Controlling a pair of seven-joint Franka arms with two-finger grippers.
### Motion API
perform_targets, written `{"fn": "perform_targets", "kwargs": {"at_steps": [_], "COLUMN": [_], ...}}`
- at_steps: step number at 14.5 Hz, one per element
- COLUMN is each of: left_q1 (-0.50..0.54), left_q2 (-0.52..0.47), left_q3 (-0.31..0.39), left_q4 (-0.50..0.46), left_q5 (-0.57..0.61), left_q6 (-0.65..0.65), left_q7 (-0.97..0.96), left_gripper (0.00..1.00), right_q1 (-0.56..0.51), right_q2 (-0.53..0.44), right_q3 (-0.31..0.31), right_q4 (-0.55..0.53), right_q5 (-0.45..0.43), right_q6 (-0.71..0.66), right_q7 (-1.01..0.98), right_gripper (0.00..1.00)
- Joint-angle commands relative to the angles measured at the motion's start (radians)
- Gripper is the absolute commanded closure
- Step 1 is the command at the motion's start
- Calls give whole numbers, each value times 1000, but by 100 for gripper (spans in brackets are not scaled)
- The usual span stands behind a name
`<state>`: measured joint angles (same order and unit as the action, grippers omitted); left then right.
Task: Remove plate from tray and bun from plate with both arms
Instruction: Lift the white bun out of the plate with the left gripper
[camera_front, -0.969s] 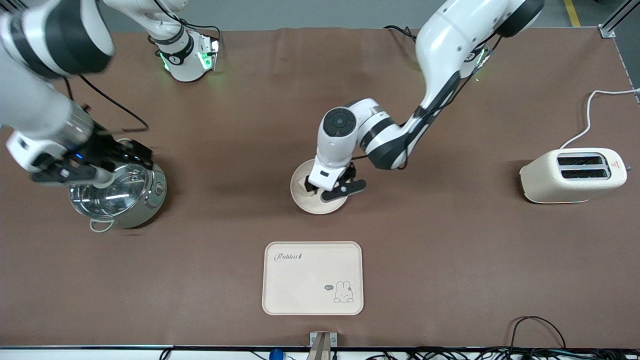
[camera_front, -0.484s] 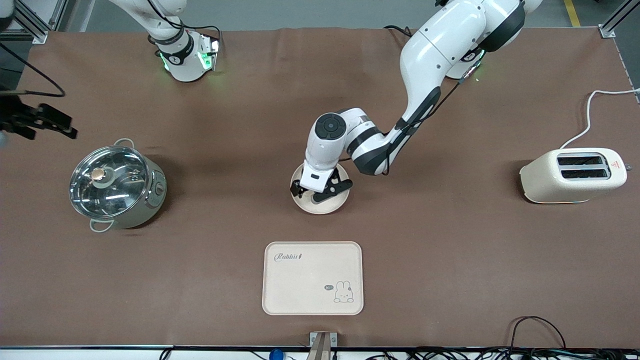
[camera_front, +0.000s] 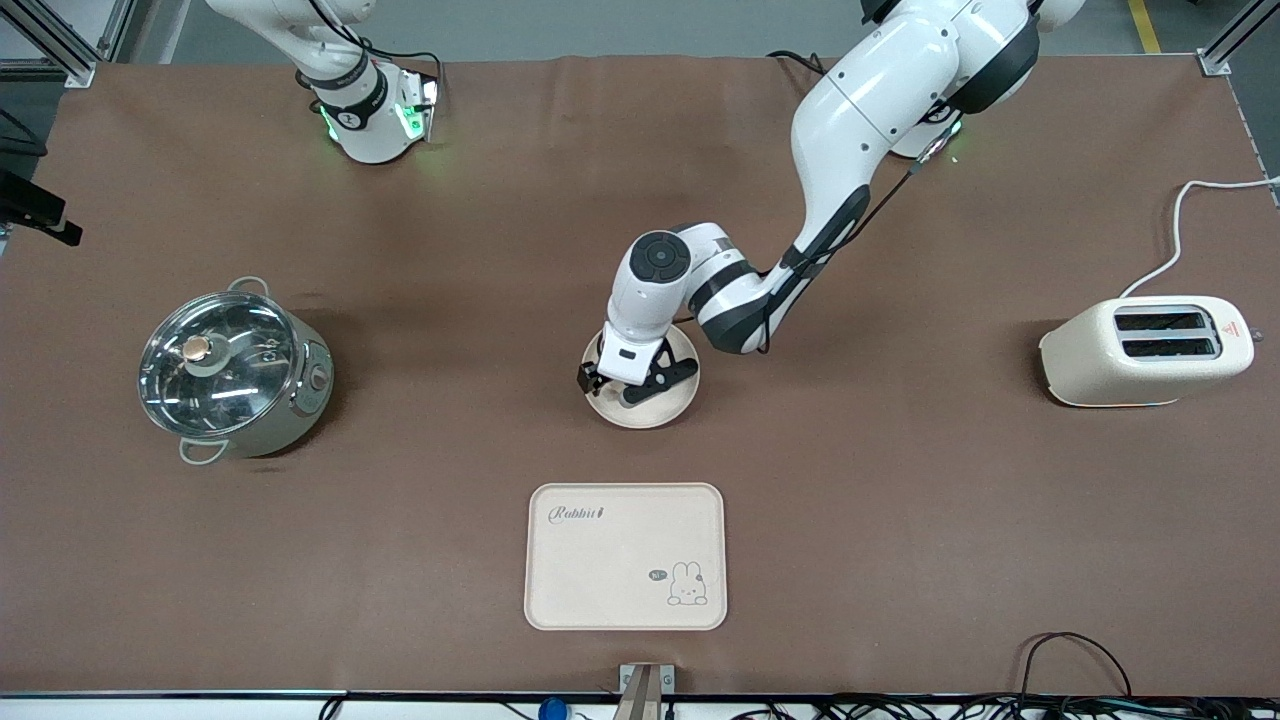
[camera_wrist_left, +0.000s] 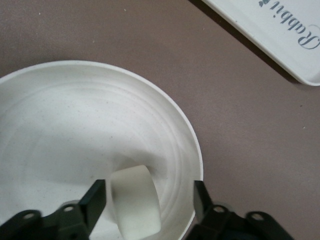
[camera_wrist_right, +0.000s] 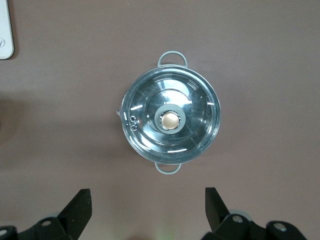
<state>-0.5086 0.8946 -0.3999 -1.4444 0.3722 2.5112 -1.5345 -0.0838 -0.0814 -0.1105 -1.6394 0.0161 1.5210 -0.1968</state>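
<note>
The round cream plate (camera_front: 655, 408) lies mid-table, farther from the front camera than the tray. My left gripper (camera_front: 622, 384) is low over it and open. In the left wrist view the bun (camera_wrist_left: 135, 202) lies in the plate (camera_wrist_left: 75, 125) between the open fingers (camera_wrist_left: 96, 197). It sits close to one finger, with a gap to the other. The bun is hidden under the gripper in the front view. My right gripper (camera_front: 35, 205) is high up at the right arm's end of the table. It is open and empty in its wrist view (camera_wrist_right: 147, 200).
A steel pot with a glass lid (camera_front: 232, 370) stands toward the right arm's end and shows in the right wrist view (camera_wrist_right: 171, 120). The cream rabbit tray (camera_front: 625, 556) lies near the front edge. A cream toaster (camera_front: 1145, 350) stands toward the left arm's end.
My right gripper has drawn up and away toward the table's end. My left gripper has shifted slightly over the plate, around the bun.
</note>
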Motion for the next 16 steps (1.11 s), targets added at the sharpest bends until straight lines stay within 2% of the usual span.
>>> {"fn": "perform_targets", "kwargs": {"at_steps": [1, 6, 11, 13, 16], "left_q1": [-15, -44, -30, 20, 109], "left_q2": [4, 3, -22, -63, -111], "left_q3": [12, 36, 38, 27, -14], "left_q4": [10, 7, 13, 16, 19], "left_q5": [24, 27, 28, 25, 14], "left_q6": [8, 21, 11, -43, -124], "left_q7": [-41, -45, -38, -10, 144], "left_gripper": [70, 99, 100, 100, 100], "right_q1": [-42, 7, 10, 9, 1], "right_q2": [-18, -24, -24, -24, -23], "right_q3": [69, 75, 81, 91, 86], "right_q4": [20, 73, 70, 70, 78], "right_q5": [-22, -21, -19, -19, -16], "right_q6": [-63, -67, -81, -78, -77], "right_q7": [13, 43, 46, 48, 48], "right_gripper": [0, 0, 0, 0, 0]}}
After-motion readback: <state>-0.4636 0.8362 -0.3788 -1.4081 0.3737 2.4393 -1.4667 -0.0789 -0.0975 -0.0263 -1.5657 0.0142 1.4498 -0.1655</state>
